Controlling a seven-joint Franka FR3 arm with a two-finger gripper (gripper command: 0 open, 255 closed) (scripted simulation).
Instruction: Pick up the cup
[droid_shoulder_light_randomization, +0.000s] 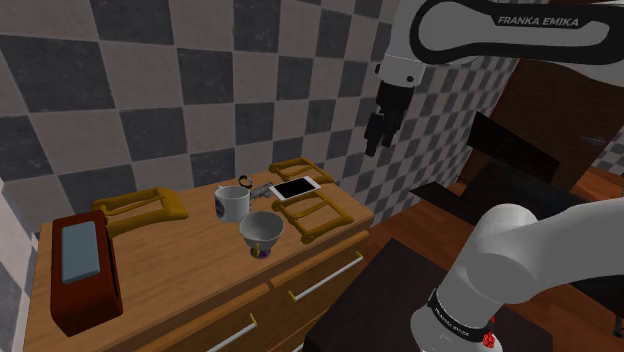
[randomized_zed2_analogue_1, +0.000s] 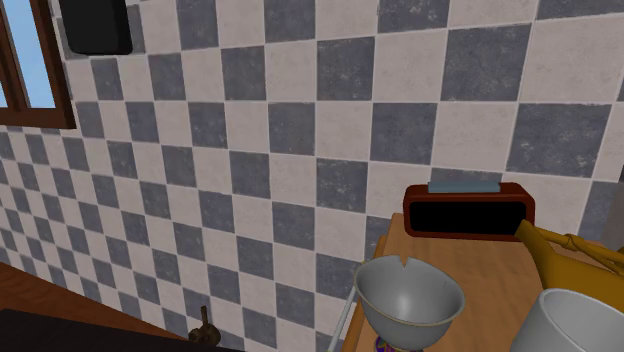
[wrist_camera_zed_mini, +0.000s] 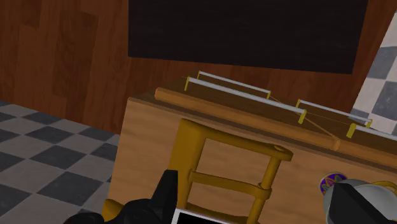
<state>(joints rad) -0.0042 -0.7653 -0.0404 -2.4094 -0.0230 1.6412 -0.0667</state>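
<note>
We see the white mug upright on the desk, just beside the bowl on its wall side, rim free for grasping from above. Our gripper hangs well above the yellow rack, likely for clearance. We cannot tell its opening.

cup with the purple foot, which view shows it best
The shoulder view: the cup stands whole, rim to foot, beside the mug. The second exterior view has the cup close, but the edge cuts its foot. The wrist view catches just a part of the cup.
</note>
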